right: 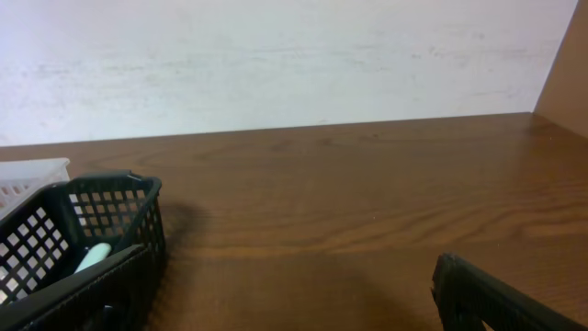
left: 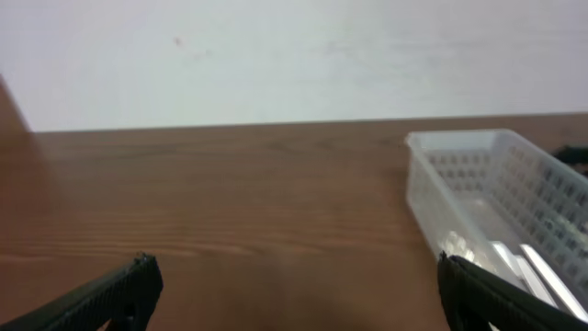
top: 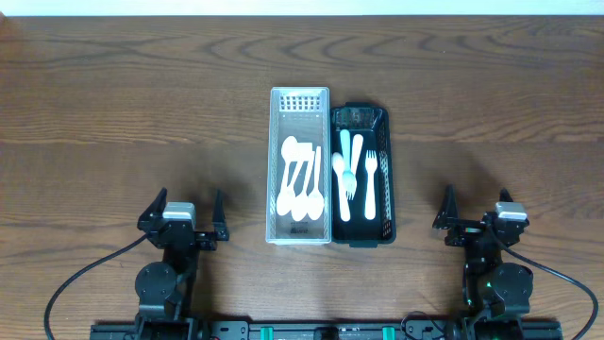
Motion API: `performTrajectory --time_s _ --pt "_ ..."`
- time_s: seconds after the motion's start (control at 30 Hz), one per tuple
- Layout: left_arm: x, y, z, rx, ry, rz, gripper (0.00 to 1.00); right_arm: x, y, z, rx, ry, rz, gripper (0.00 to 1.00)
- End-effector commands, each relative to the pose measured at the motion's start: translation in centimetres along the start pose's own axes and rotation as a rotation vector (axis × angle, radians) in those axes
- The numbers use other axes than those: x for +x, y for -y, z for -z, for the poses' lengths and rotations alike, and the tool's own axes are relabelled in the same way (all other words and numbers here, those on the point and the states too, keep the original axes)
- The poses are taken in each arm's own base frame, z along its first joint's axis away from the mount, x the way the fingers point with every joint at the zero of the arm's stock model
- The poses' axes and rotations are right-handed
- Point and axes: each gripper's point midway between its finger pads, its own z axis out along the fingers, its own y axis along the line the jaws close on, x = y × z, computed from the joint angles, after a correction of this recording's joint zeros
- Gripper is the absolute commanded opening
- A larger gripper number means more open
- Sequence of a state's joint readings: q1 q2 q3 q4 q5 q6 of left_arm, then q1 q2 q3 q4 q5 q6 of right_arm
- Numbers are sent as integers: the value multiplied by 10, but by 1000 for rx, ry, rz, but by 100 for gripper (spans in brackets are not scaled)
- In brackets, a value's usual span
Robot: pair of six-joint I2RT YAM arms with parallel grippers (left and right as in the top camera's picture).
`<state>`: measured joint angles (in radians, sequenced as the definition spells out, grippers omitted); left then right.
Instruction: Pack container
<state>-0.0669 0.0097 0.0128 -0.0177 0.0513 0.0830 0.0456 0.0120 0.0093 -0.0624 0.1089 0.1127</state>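
Observation:
A white slotted basket (top: 276,161) stands in the middle of the table and holds several white spoons (top: 300,179). A black basket (top: 387,179) stands against its right side and holds white forks and a spoon (top: 357,175). My left gripper (top: 185,213) is open and empty near the front left. My right gripper (top: 474,212) is open and empty near the front right. In the left wrist view the white basket (left: 432,198) is at the right, beyond the gripper (left: 294,285). In the right wrist view the black basket (right: 138,230) is at the left, next to the gripper (right: 294,294).
The brown wooden table (top: 132,104) stretches around both baskets. A pale wall (left: 276,55) rises behind the table's far edge. Black cables (top: 85,279) run from the arm bases at the front.

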Motion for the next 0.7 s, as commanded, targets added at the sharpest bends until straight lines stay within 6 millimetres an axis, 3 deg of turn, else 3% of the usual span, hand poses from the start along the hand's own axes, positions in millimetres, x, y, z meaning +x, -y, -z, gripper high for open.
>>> performTrajectory --time_s 0.0,0.67 --pt "14 9 0 52 -48 10 98 1 -1 0 1 2 13 99" --pt "14 19 1 94 -49 32 98 1 -1 0 1 2 13 99"
